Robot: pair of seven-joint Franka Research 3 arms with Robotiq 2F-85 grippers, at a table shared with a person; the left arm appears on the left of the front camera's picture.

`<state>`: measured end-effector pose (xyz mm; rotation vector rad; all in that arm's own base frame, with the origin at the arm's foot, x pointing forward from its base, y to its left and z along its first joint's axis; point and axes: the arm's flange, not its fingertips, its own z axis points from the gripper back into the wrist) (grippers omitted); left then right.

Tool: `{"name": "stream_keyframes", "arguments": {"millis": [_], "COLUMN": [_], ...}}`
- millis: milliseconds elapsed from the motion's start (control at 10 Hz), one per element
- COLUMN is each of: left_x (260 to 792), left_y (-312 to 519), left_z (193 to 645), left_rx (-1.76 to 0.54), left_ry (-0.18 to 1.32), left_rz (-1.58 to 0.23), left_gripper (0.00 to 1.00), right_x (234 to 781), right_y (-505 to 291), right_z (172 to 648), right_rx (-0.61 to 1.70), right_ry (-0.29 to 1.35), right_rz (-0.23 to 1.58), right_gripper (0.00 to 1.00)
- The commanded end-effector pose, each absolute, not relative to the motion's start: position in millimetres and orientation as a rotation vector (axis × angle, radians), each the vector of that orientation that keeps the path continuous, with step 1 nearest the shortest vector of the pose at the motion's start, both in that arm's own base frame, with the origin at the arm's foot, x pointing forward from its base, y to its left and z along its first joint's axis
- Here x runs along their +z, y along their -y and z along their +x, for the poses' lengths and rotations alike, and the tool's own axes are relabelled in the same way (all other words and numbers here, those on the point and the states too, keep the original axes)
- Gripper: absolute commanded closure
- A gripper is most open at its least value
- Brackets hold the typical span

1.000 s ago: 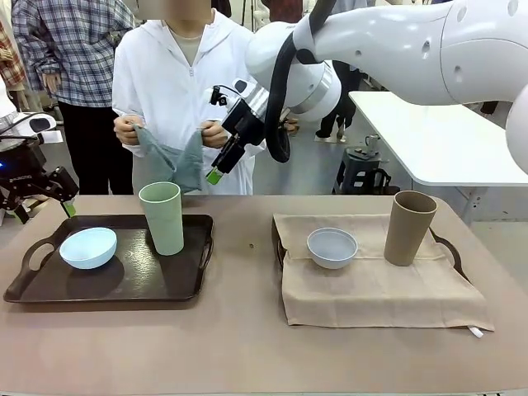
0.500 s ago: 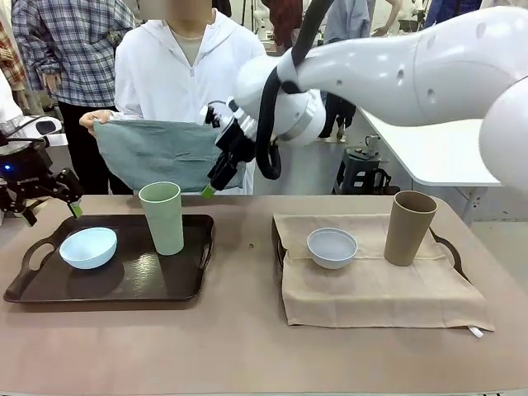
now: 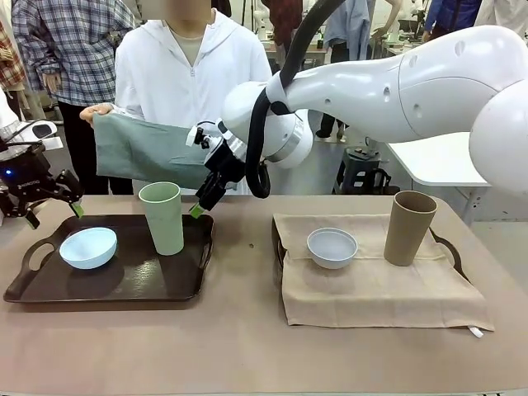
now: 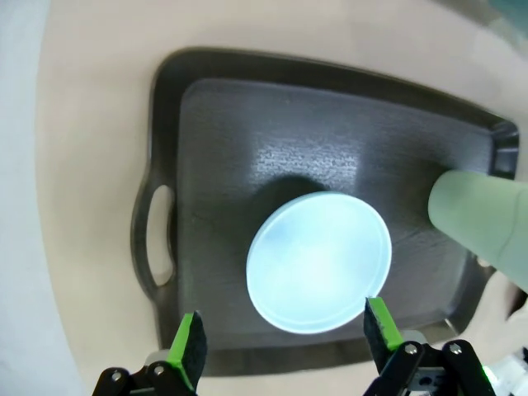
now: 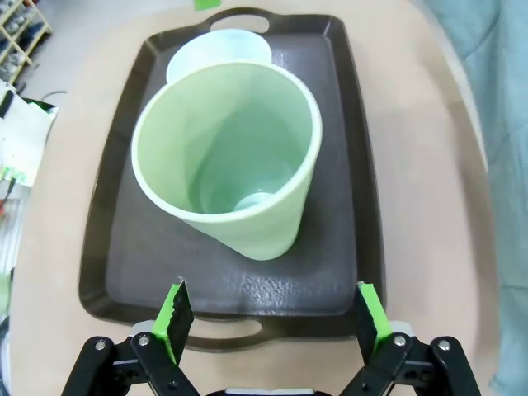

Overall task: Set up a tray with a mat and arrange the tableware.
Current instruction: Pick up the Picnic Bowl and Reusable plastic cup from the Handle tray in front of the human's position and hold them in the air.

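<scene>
While held apart, the right end effector (image 5: 272,318) is pointed at the green tumbler (image 5: 227,165), the left end effector (image 4: 285,342) at the bowl (image 4: 319,261)

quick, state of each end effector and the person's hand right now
Left end effector: open, empty.
Right end effector: open, empty, pointed at the green tumbler.
Person's hand: holding a cloth.

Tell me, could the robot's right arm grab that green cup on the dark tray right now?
Probably yes. The right gripper hangs open beside the light green tumbler, with nothing between them. The pale blue bowl sits apart from it on the tray.
</scene>
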<state>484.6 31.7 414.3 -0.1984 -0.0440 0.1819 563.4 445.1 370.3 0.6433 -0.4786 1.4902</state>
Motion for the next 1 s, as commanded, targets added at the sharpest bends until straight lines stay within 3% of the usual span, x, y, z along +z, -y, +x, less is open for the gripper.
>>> {"name": "stream_keyframes", "arguments": {"millis": [0, 500, 900], "left_x": [405, 389, 388], "left_y": [-34, -30, -26], "left_z": [490, 493, 497], "left_rx": [0.202, 0.201, 0.191], "left_ry": [0.092, 0.092, 0.09], "left_rz": [-0.199, -0.171, -0.187], "left_gripper": [0.0, 0.0, 0.0], "right_x": [359, 339, 332], "right_y": [-438, -462, -476], "right_z": [547, 552, 559], "right_rx": [1.465, 1.453, 1.498], "right_ry": [0.513, 0.621, 0.604], "right_rz": [0.674, 0.68, 0.748], "right_gripper": [0.0, 0.0, 0.0]}}
